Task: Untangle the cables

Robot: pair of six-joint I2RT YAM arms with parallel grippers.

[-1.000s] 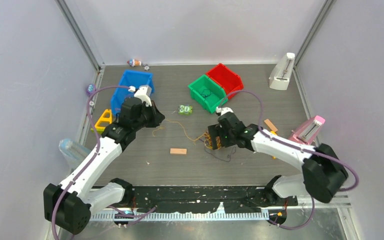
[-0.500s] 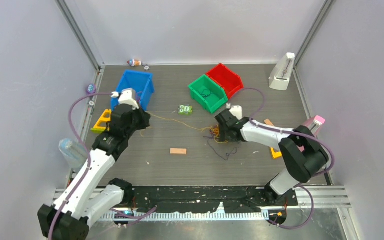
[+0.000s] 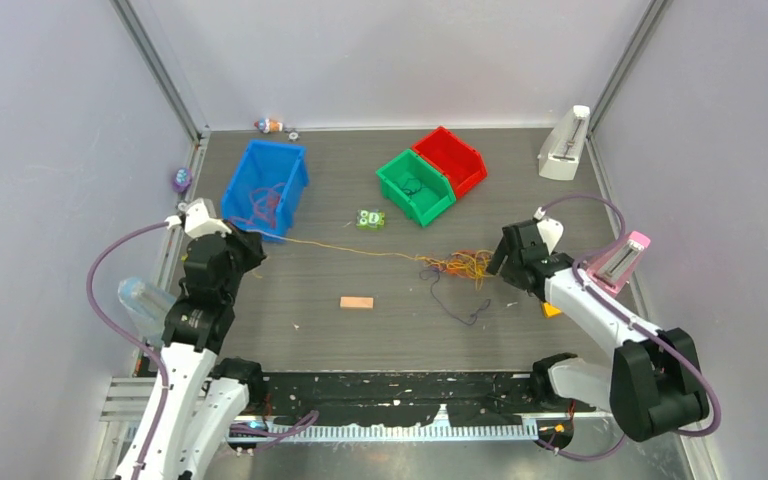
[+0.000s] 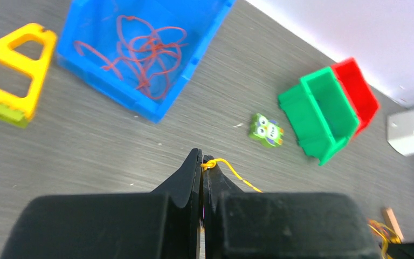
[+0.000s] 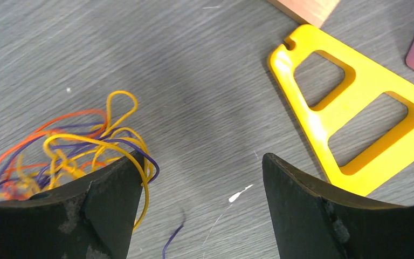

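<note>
A tangle of orange, yellow and purple cables (image 3: 457,265) lies on the table right of centre, and also shows in the right wrist view (image 5: 70,154). One yellow strand (image 3: 350,247) runs taut from it leftward to my left gripper (image 3: 243,242). In the left wrist view that gripper (image 4: 202,160) is shut on the yellow strand's end (image 4: 221,163). My right gripper (image 3: 505,262) is open beside the tangle's right edge; in the right wrist view (image 5: 202,162) its left finger (image 5: 108,189) touches the loops. A dark purple strand (image 3: 455,300) trails toward the near edge.
A blue bin (image 3: 265,185) holding red cable (image 4: 140,48) stands at the back left. Green bin (image 3: 415,185) and red bin (image 3: 450,158) stand at the back centre. An owl toy (image 3: 369,219), a wooden block (image 3: 356,302) and yellow triangles (image 5: 350,113) (image 4: 13,75) lie around.
My left gripper has pulled back left, drawing the yellow strand out straight. My right gripper has moved right, off the tangle, which has shifted slightly right.
</note>
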